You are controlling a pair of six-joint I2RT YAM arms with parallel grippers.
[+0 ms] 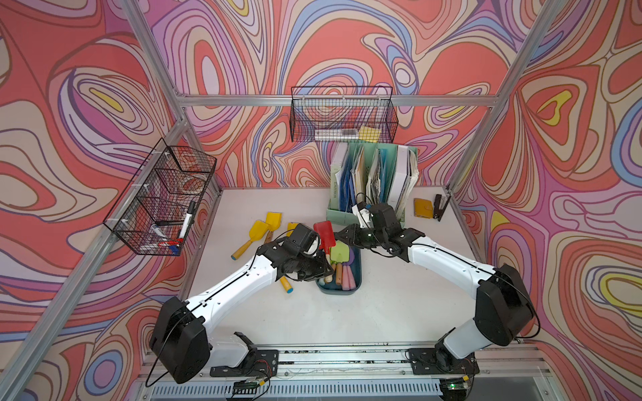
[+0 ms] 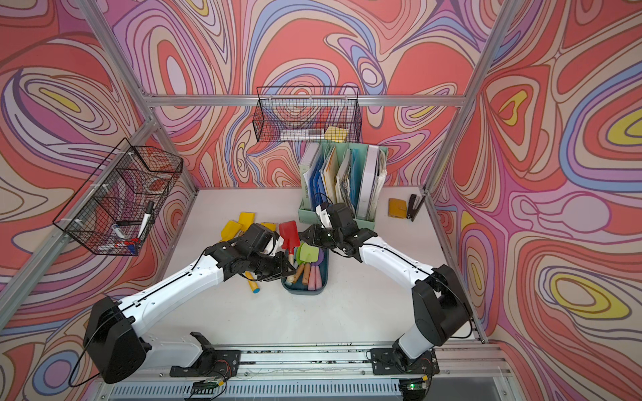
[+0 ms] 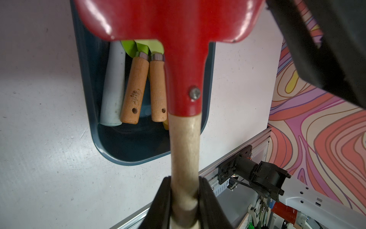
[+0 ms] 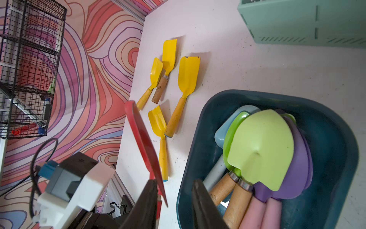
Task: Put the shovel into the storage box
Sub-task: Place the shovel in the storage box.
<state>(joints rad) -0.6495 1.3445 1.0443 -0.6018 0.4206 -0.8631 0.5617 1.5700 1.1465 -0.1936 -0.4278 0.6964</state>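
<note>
Left wrist view is showing the left gripper point(image 3: 184, 182) clamping by its handle the red metal-bladed, pale-wood-handled shovel point(image 3: 182, 79), which is hovering over the shallow dark teal plastic storage box point(image 3: 122, 161), not yet released inside, while the right gripper point(image 4: 174, 184) is standing part-open, empty.

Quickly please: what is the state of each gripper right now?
Left gripper: closed on the red shovel, at its wooden handle.
Right gripper: open, holding nothing, close beside the shovel's blade.
</note>
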